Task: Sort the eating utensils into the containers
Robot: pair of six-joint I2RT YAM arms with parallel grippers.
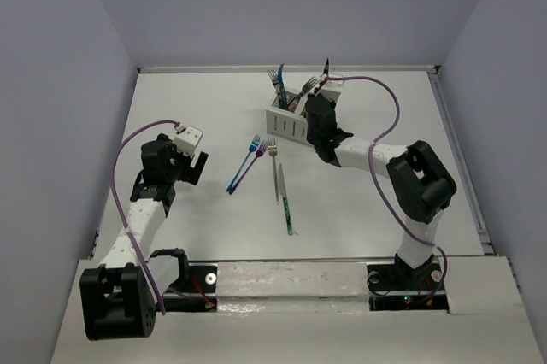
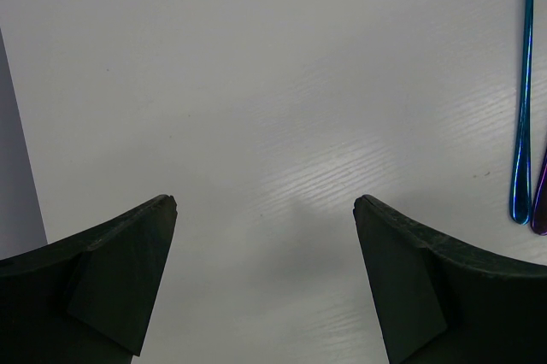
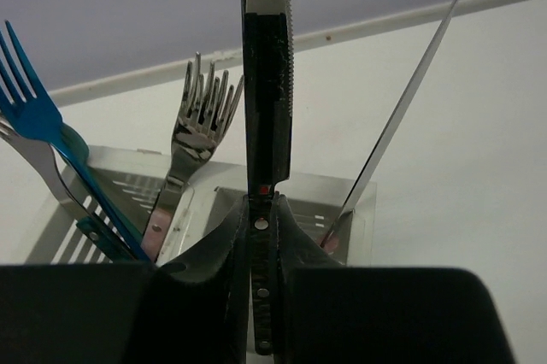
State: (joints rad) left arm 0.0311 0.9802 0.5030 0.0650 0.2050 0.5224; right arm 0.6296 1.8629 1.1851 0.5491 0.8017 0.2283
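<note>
top external view has the white caddy (image 1: 286,122) standing toward the far middle of the table (image 1: 188,99), with fork heads and a blade sticking up out of it. the right gripper (image 1: 319,116) hangs at its right end, over the rim. right wrist view shows those jaws pinched tight on a dark knife (image 3: 266,82) with a serrated edge, held upright, blade up. its lower end is hidden behind the fingers, so which compartment it is over cannot be told. a second knife (image 3: 408,103) leans in the right-hand compartment, while a blue fork (image 3: 27,108) and silver forks (image 3: 202,116) stand in the left-hand one. four utensils lie loose on the table nearer the arms: a teal fork (image 1: 243,165) and a purple fork (image 1: 249,165) close side by side, a pale fork (image 1: 273,169) and a long knife (image 1: 287,206). the left gripper (image 2: 265,206) hovers over bare table to their left, jaws spread wide and holding nothing.
</note>
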